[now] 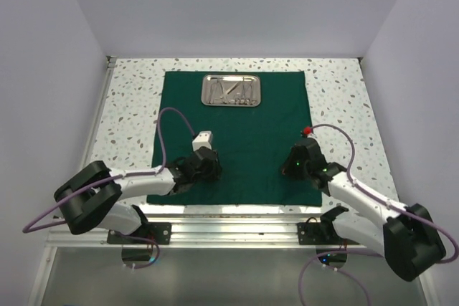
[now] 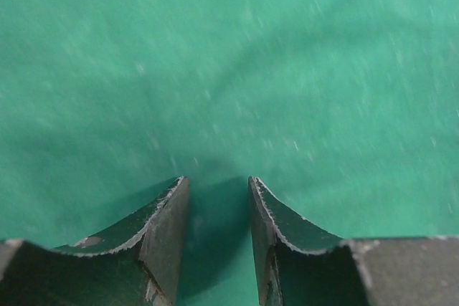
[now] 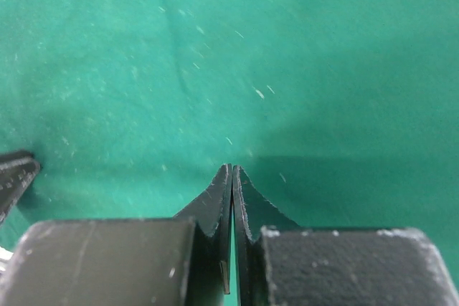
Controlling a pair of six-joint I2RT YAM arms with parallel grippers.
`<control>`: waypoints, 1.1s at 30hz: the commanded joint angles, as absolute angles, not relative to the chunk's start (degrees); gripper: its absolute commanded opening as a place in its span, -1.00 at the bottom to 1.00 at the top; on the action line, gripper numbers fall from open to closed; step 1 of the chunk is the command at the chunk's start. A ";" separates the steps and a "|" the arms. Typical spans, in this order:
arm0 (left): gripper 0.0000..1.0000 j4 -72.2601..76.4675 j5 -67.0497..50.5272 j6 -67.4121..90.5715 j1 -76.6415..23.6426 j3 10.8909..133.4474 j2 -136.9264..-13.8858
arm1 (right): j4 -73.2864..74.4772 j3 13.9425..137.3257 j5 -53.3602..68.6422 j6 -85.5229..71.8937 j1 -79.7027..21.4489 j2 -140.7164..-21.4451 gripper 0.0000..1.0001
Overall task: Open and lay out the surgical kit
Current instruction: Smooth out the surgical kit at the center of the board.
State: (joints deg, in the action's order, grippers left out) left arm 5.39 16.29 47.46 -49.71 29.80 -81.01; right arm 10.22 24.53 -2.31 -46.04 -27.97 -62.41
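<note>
Left tool [image 2: 216, 180] parted, right tool [image 3: 232, 168] pressed together; green cloth [image 1: 237, 141] flat on speckled table [image 1: 129, 98], white walls [image 1: 215, 5].

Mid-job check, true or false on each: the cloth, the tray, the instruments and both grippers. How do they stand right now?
1. The dark green cloth wrap lies spread out on the speckled table. True.
2. The shiny rectangular steel tray sits on bare table beside the cloth. False: it sits on the cloth, near its far edge.
3. The small silver instruments lie inside the tray. True.
4. The left gripper is shut on a fold of cloth. False: its jaws stand apart, gripping nothing.
5. The right gripper is open. False: its jaws are closed together over the cloth, holding nothing.
</note>
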 commanded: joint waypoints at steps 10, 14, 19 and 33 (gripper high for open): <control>-0.07 -11.93 19.51 54.58 -59.06 28.99 -77.35 | 30.14 15.82 -6.42 -55.54 -27.86 -40.17 -1.00; 0.09 -17.57 22.06 53.53 -59.24 32.78 -72.26 | 24.90 12.32 -0.54 -60.02 -27.60 -44.62 -1.00; 0.30 -24.50 26.01 52.47 -59.24 36.03 -63.73 | 24.24 12.21 4.92 -61.87 -26.98 -53.34 -1.00; 0.41 -24.72 29.79 49.67 -59.24 38.67 -60.37 | 53.63 30.84 -9.85 -54.85 -27.33 -14.85 -1.00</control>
